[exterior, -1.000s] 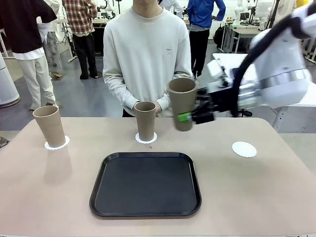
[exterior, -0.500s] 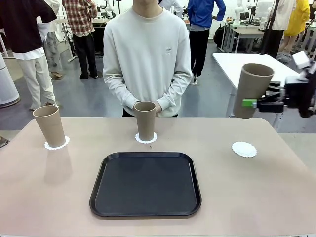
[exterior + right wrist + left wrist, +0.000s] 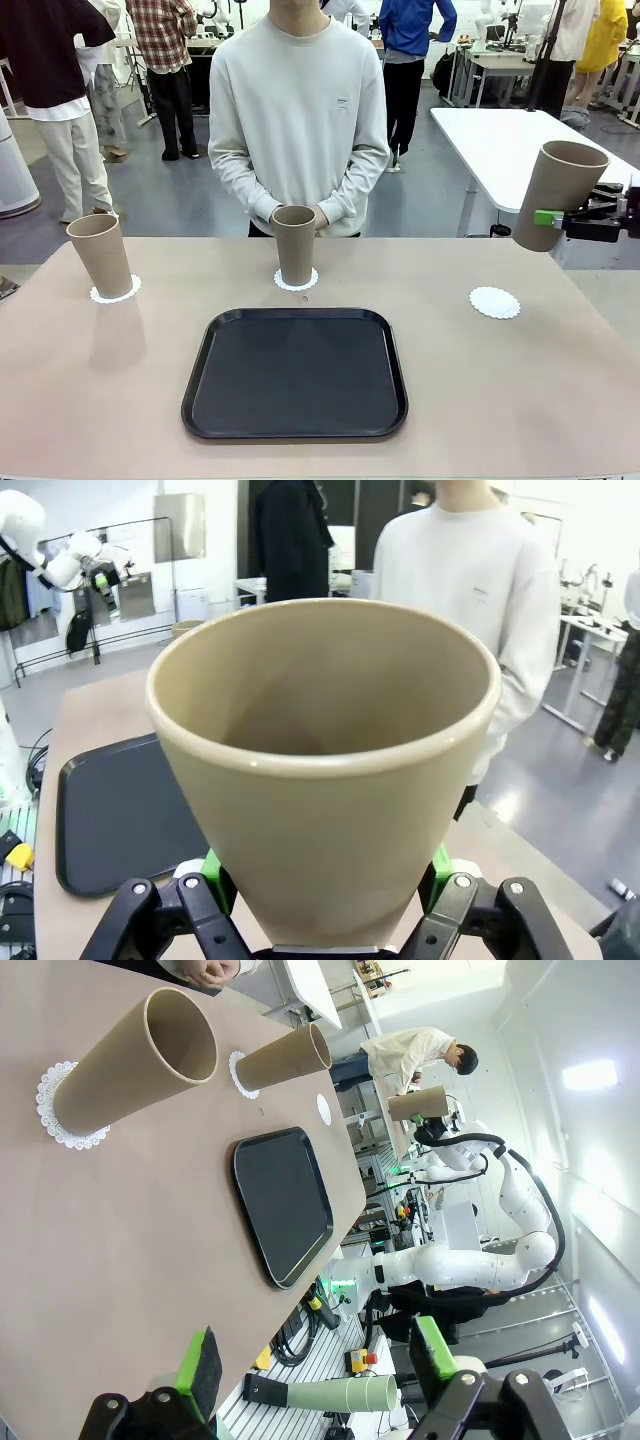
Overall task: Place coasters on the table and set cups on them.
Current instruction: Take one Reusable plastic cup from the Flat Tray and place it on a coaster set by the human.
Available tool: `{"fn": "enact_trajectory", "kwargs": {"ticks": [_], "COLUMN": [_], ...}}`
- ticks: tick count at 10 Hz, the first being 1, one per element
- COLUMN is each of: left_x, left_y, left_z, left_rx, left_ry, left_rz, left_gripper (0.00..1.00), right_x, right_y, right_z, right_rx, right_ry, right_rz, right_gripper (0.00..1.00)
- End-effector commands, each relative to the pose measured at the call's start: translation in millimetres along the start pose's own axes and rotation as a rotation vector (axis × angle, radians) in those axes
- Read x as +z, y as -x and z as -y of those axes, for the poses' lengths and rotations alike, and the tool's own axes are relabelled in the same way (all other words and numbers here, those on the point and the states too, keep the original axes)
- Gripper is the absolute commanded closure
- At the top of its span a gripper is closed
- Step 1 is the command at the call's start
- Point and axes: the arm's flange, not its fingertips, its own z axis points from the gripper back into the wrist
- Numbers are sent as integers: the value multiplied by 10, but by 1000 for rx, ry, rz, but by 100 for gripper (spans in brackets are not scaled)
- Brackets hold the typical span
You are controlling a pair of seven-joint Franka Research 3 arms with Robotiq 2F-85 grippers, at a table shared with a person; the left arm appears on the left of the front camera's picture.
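Right gripper: clamped on the third cup, held high and tilted beyond the table's right edge.
Left gripper: jaws spread wide, nothing between them, hanging off the table's near-left side.
Free coaster: lies bare near the right edge of the table, below and left of the carried cup.
Done so far: the left cup stands on its coaster by the far-left corner; the middle cup stands on its coaster at the far edge, in front of the person.
Tray: black, mid-table, holds nothing.
Step in hand: likely carrying the cup to the free coaster.
Doing it well: bring the cup upright first, centre its base over the lace, lower straight down, and let go only once it rests; a tilted landing could skid the paper.
Right wrist view: shows green pads pressed on both sides of the cup's lower wall, and the cup's hollow.
Front view: shows the cup's height and offset from the coaster.
Left wrist view: the carried cup is small and far; its grip is hard to read there.
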Motion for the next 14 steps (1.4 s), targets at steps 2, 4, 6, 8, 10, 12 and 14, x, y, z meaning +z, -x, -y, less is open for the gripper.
{"fn": "enact_trajectory", "kwargs": {"ticks": [2, 4, 6, 8, 10, 12, 14], "left_x": [18, 18, 18, 18, 18, 18, 18], "left_y": [0, 0, 0, 0, 0, 0, 0], "left_z": [14, 14, 14, 14, 14, 14, 14], "left_rx": [-2, -2, -2, -2, -2, -2, -2], "left_ry": [2, 2, 2, 2, 2, 2, 2], "left_rz": [6, 6, 6, 6, 6, 6, 6], "left_gripper": [0, 0, 0, 0, 0, 0, 0], "right_x": [-8, -8, -8, -50, -216, -395, -527], "right_y": [-15, -15, -15, 117, 281, 470, 641], "right_z": [-19, -19, -19, 169, 323, 417, 436], "right_rx": [7, 7, 7, -18, -36, -38, -40], "right_ry": [-27, -27, -27, 8, 20, -14, -88], "right_rz": [2, 2, 2, -24, -89, -111, -94], "right_gripper": [17, 17, 17, 17, 17, 17, 17]}}
